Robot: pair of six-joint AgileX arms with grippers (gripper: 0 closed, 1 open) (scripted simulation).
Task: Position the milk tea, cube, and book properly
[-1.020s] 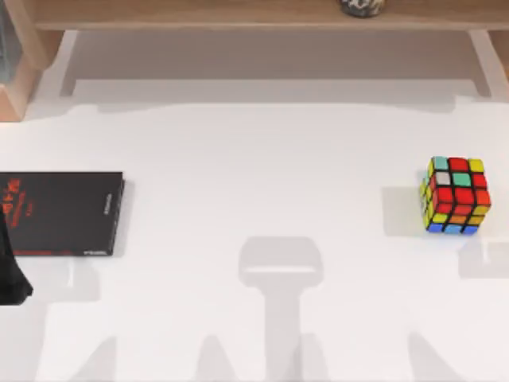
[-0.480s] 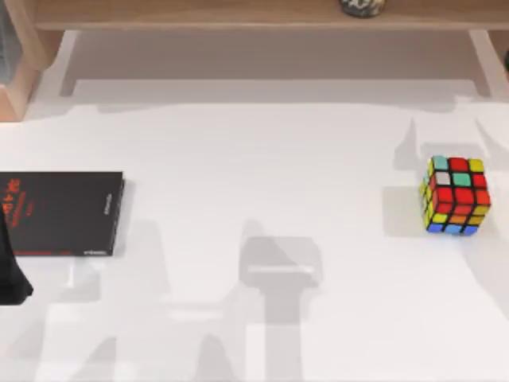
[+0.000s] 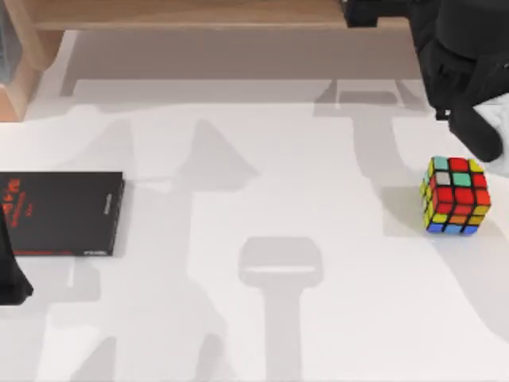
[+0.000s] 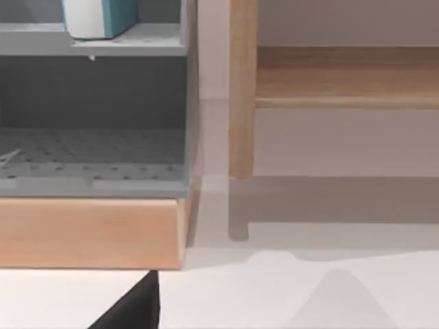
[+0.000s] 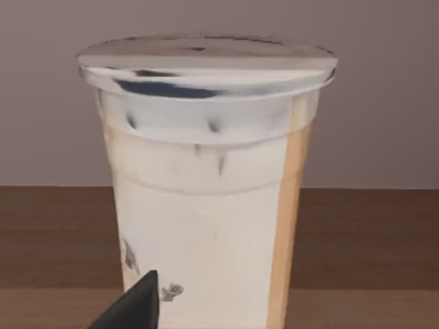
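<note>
The milk tea is a lidded cup of pale tan drink standing on a brown wooden shelf, right in front of my right gripper. That gripper reaches over the back shelf and hides the cup in the top view. The cube sits on the white table at the right, just below my right arm. The book, black with red lettering, lies flat on the table at the left. My left gripper is parked at the table's left edge.
The thin black book with red lettering lies flat at the left, beside my left arm. A wooden shelf unit runs along the back, with a wooden post and a grey cabinet at its left end.
My right arm has come in from the right and reached to the back shelf, now hiding the milk tea in the top view. The cube, the black book and my left arm have not moved.
</note>
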